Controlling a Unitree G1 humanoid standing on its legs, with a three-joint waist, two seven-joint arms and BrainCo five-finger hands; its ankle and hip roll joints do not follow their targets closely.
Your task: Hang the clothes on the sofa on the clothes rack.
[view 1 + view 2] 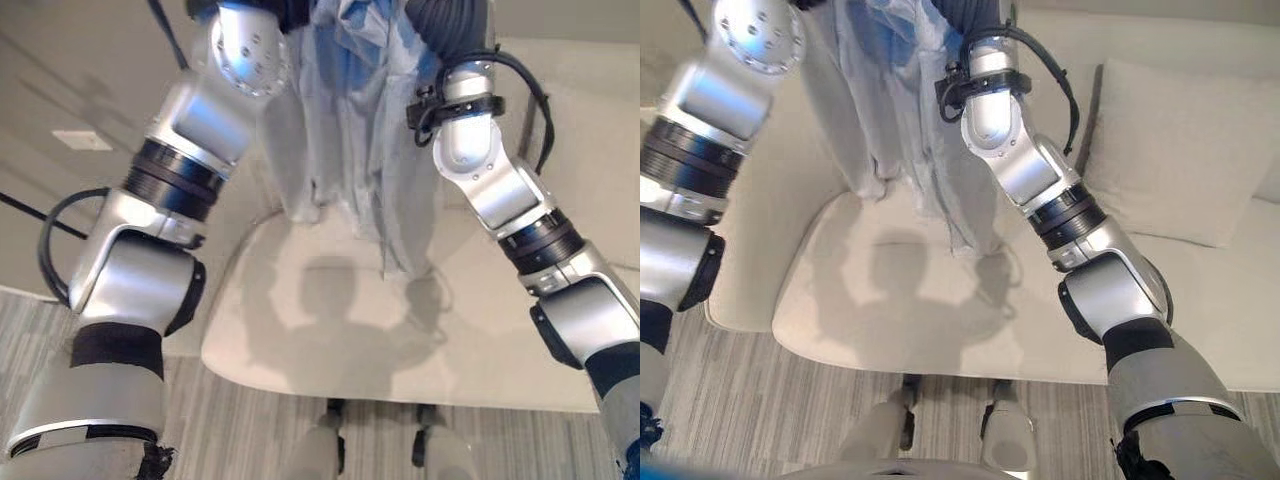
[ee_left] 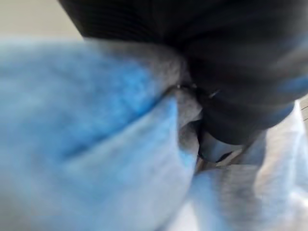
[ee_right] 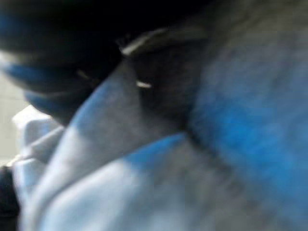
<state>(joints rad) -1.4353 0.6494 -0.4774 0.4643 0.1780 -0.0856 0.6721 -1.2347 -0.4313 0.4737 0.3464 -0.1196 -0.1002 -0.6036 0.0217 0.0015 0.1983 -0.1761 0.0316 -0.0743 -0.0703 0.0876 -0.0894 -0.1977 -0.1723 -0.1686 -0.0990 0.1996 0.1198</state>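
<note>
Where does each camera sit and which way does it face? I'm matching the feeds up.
Left eye view: on the head, looking down at the shirt hanging over the sofa; both arms show.
Right eye view: same head, slightly aside; same shirt and sofa, plus a cushion.
Left wrist view: on the left wrist, pressed close to the shirt; the left hand shows as dark cover.
Right wrist view: on the right wrist, close on the shirt; the right hand shows as dark cover.
All four share the shirt.

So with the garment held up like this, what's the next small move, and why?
Probably lift a little higher. The light blue garment hangs from both raised arms over the sofa, and its lower edge looks close to the seat cushion, so clearing it comes before carrying it anywhere. How the hands grip it can't be read in the wrist views.
</note>
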